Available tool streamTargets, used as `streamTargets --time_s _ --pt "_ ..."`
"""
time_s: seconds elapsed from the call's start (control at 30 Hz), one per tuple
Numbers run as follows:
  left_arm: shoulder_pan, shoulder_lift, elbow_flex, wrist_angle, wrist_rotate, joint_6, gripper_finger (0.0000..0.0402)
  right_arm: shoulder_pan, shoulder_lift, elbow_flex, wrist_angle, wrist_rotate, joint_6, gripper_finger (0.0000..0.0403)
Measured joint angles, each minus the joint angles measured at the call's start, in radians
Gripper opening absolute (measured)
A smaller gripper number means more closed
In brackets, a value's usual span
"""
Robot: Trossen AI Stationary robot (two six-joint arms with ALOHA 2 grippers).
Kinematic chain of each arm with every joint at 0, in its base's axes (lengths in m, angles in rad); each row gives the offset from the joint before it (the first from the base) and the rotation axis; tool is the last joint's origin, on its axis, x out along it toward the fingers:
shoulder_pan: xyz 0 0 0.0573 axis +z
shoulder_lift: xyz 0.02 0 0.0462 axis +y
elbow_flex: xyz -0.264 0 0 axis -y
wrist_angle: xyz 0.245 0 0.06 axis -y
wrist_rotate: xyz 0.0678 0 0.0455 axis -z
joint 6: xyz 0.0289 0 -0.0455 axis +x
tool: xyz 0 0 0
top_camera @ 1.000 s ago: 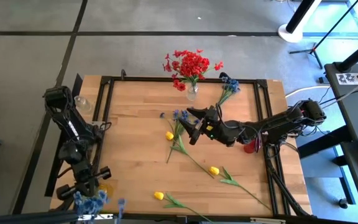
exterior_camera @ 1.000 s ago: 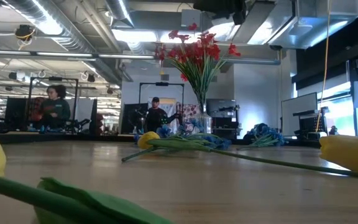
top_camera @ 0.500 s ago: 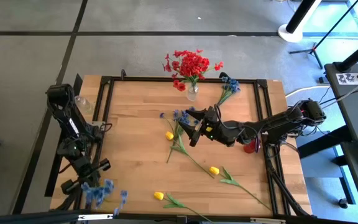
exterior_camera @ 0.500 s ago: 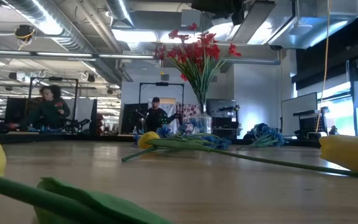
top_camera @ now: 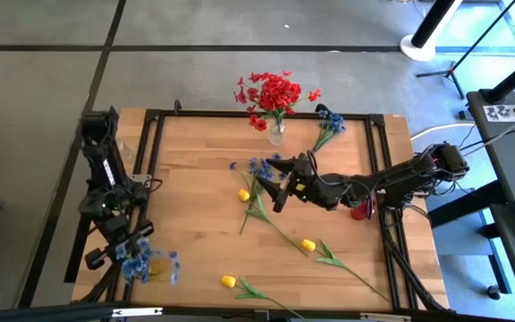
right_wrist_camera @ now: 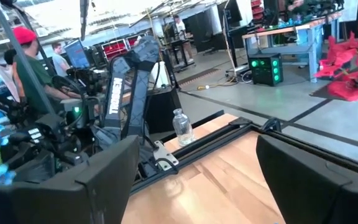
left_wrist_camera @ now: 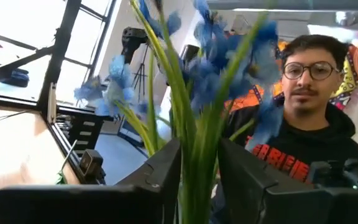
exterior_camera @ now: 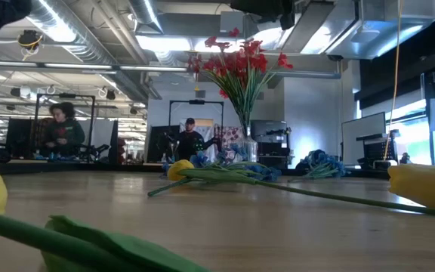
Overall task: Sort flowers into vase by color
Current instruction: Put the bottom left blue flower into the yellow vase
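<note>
One blue bunch (top_camera: 143, 261) is in the left gripper (top_camera: 125, 253), jaws opening around its stems; the left wrist view shows the stems (left_wrist_camera: 194, 149) between the two fingers (left_wrist_camera: 160, 180). Over the last second that gripper has moved along the table's (top_camera: 195, 215) left edge, from the near-left corner toward the glass vase end, with the blooms riding along. My read: the bunch is being let go.

Two yellow buds lie nearer than the right gripper: one (top_camera: 229, 282) at the near edge, far from the glass vase, and one (top_camera: 308, 244) mid-table.

Right gripper (top_camera: 280, 182) hovers mid-table, a short way in front of the glass vase, jaws wide apart and holding nothing. It has stayed still near a loose blue bunch (top_camera: 259, 166) and a third yellow bud (top_camera: 244, 195) lying just beside it. Likely the next pick, not yet gripped.

Reds (top_camera: 274, 93) already stand in the glass vase at the far edge. Another blue bunch (top_camera: 331, 122) lies just right of it.

Beside the far-left corner stands a clear bottle or vase (top_camera: 123, 150); I can't tell which.

So reds look done, while blues and yellows are mostly unsorted.
</note>
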State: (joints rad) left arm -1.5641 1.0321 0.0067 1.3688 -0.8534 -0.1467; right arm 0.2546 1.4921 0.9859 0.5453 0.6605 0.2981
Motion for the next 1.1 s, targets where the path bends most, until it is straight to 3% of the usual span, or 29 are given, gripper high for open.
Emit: streamTargets --time_s 0.17,0.27,0.43,0.57,0.83,1.1 --pt "-0.036 -0.054 0.0 -0.053 -0.067 0.001 0.0106 -0.008 0.0 0.0 -0.001 0.0 -0.046 0.0324" --pt "-0.08 -0.097 0.019 -0.131 -0.166 0.0 0.0106 -0.011 0.0 0.0 -0.004 0.001 -0.048 0.0324" --pt "-0.185 -0.185 0.111 -0.383 -0.39 0.0 0.0106 -0.013 0.0 0.0 -0.031 -0.002 -0.044 0.0324" --pt "-0.228 -0.235 0.203 -0.599 -0.504 -0.008 0.0106 -0.013 0.0 0.0 -0.033 -0.103 -0.044 0.0324" --pt "-0.236 -0.293 0.257 -0.714 -0.439 -0.055 0.0106 -0.013 0.0 0.0 -0.122 -0.183 -0.045 0.0324" --pt "-0.13 -0.293 0.256 -1.091 -0.368 -0.661 0.0106 -0.013 0.0 0.0 -0.196 -0.183 -0.094 0.0324"
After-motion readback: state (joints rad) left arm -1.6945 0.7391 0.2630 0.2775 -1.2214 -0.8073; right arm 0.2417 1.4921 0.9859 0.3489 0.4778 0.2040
